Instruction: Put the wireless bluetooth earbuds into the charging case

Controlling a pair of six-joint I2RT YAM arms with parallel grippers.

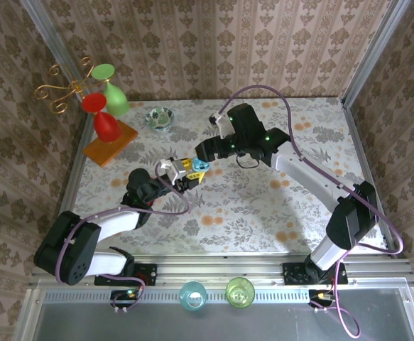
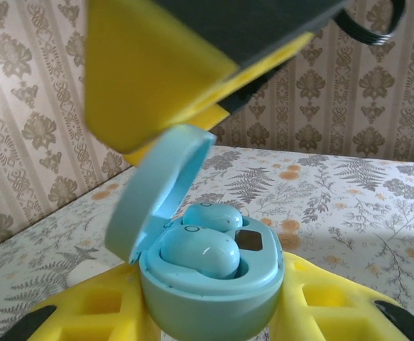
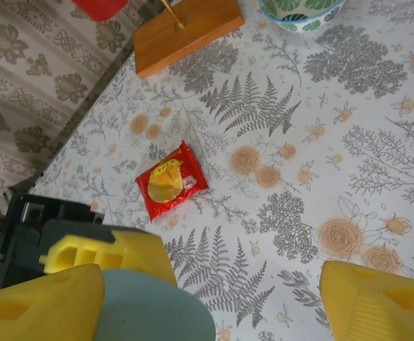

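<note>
Left gripper (image 1: 187, 172) clamps charging case (image 2: 214, 302) upright, lid (image 2: 157, 192) open leftward; earbuds (image 2: 201, 252) seated crosswise.

From above, the pale blue rounded charging case (image 1: 200, 166) is too small to tell whether anything lies inside it. In the left wrist view its bottom runs off the lower edge. The rear pale blue earbud (image 2: 212, 215) sits half hidden behind the front one, and a blurred yellow and black gripper finger (image 2: 157, 78) is cut by the top edge. A white rounded thing (image 2: 86, 273) peeks from behind the near yellow finger (image 2: 93, 312); what it is cannot be told. In the right wrist view the orange wooden base (image 3: 189, 28) and the green-patterned bowl (image 3: 300, 13) are cropped at the top. The print on the red foil packet (image 3: 171, 186) is too small to read.
</note>
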